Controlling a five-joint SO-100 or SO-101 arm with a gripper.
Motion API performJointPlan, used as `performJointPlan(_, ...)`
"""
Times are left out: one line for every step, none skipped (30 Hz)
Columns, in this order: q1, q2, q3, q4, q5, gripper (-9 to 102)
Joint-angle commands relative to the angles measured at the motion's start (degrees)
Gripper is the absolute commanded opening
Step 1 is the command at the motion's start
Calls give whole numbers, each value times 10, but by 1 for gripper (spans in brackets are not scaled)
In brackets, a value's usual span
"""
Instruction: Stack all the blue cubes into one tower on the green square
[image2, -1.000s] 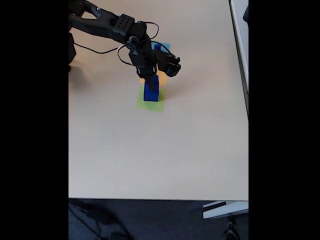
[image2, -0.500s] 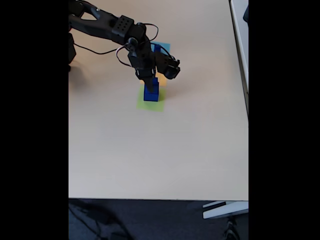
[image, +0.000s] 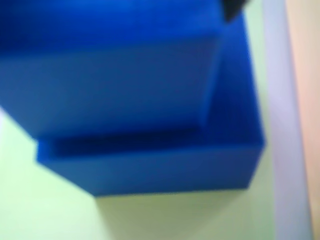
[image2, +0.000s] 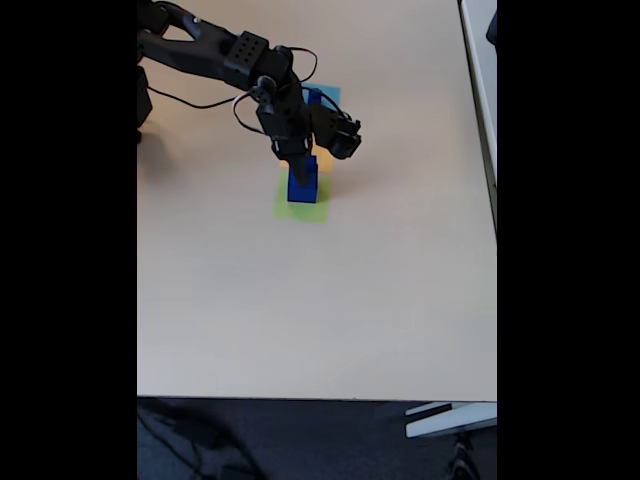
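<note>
You will find nothing to read here: no text, label, brand, number or sign on anything in either view.

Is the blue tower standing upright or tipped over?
Upright: the tower stands straight on the green square, its upper cube still held in the gripper just over the larger one.
</note>
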Motion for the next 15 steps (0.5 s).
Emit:
performJointPlan(-4,11,-36,-5,5,0)
performJointPlan(-4,11,-36,-5,6,0)
performJointPlan(-4,11,-36,-5,6,0)
performJointPlan(-5,12,-36,-5,6,0)
performJointPlan(-6,13,-36,-5,7,0)
performJointPlan(-6,13,-36,-5,7,0)
performJointPlan(-7,14,-36,-4,7,0)
performJointPlan(-7,15,-36,-4,8,0)
performJointPlan(-8,16,-36,-4,8,0)
performJointPlan(-8,17,-35,-4,8,0)
performJointPlan(-9,17,-34,-4,9,0)
performJointPlan(-10,18,-34,-4,9,0)
performJointPlan(-11,20,-33,-4,10,0)
performJointPlan(-11,21,-30,-4,11,0)
performJointPlan(-11,23,-29,-4,12,0)
